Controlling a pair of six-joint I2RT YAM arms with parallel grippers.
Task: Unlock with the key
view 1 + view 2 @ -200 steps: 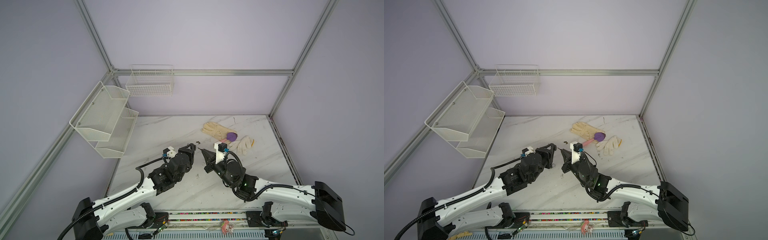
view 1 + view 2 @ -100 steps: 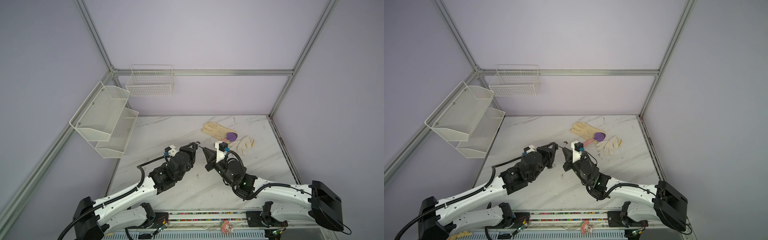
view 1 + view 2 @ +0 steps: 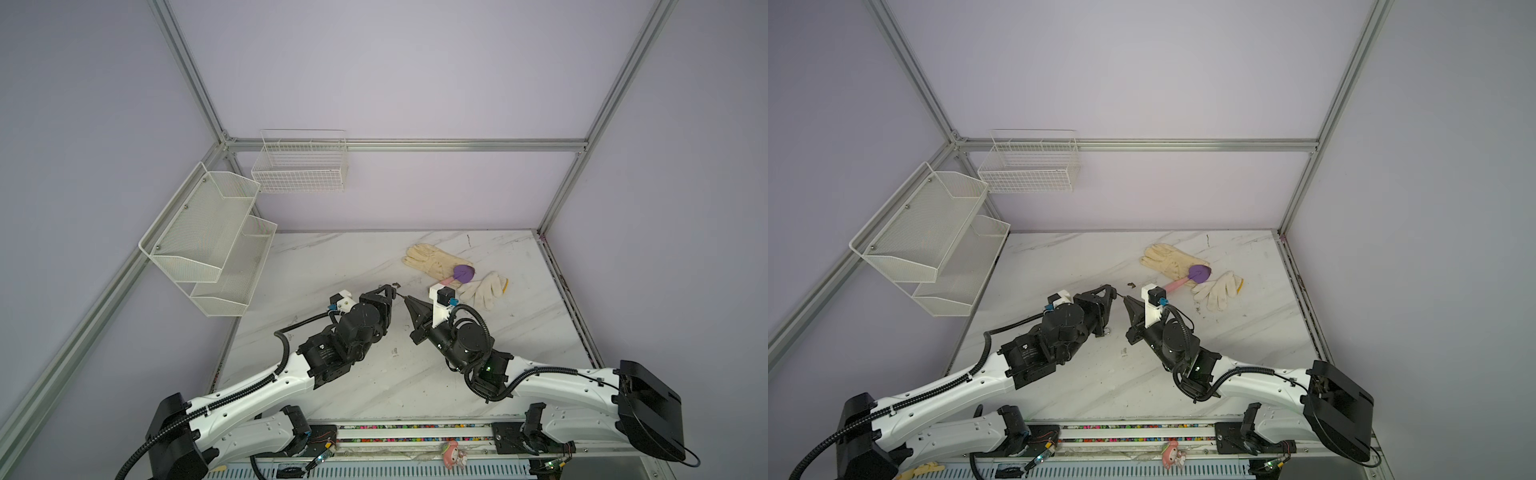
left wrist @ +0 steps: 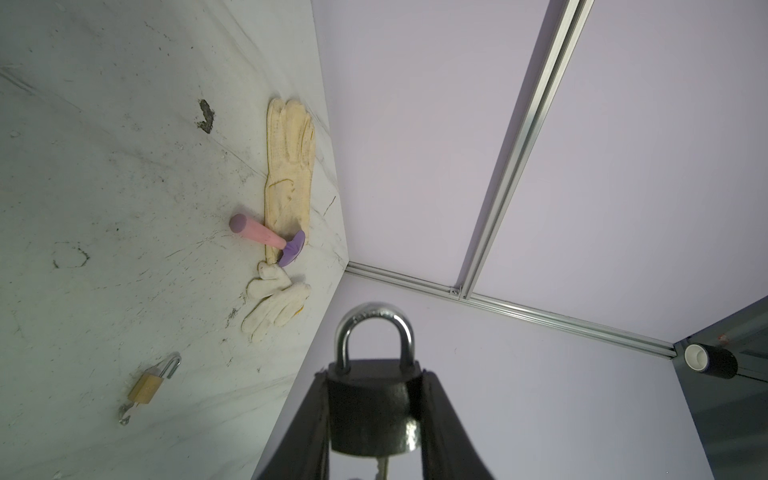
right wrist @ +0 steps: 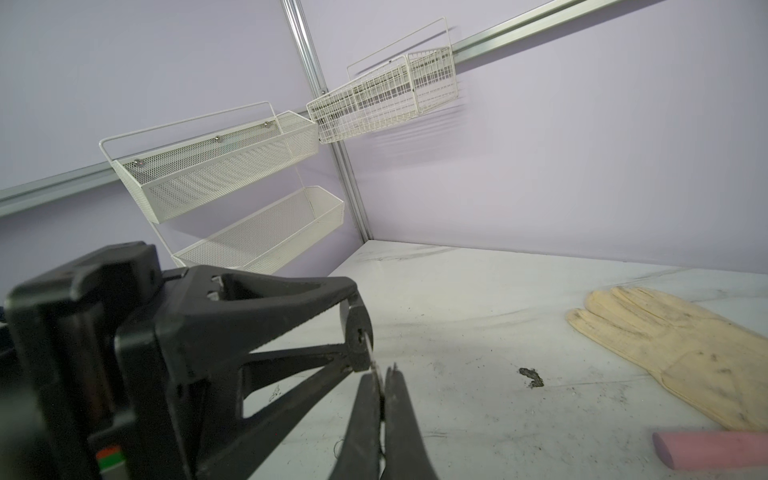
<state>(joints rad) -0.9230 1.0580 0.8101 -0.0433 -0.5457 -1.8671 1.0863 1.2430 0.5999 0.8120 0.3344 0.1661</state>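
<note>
My left gripper (image 4: 374, 376) is shut on a dark padlock (image 4: 374, 411); its silver shackle (image 4: 376, 328) sticks out past the fingertips and looks closed. A small metal key (image 4: 382, 467) sits in the underside of the padlock. In the right wrist view my right gripper (image 5: 380, 374) is shut on the key (image 5: 374, 368), whose blade meets the padlock's keyhole end (image 5: 357, 332). In both top views the left gripper (image 3: 388, 293) (image 3: 1106, 293) and the right gripper (image 3: 409, 300) (image 3: 1128, 300) meet tip to tip above the table's middle.
A small brass padlock (image 4: 145, 386) lies on the marble table (image 3: 332, 257) under the right arm. At the back right lie a cream glove (image 3: 432, 262), a white glove (image 3: 484, 291) and a pink-handled purple brush (image 3: 463, 273). Mesh shelves (image 3: 212, 245) and a wire basket (image 3: 301, 166) hang on the walls at the left.
Both grippers have drifted slightly to the right and stayed tip to tip. Both grips are unchanged.
</note>
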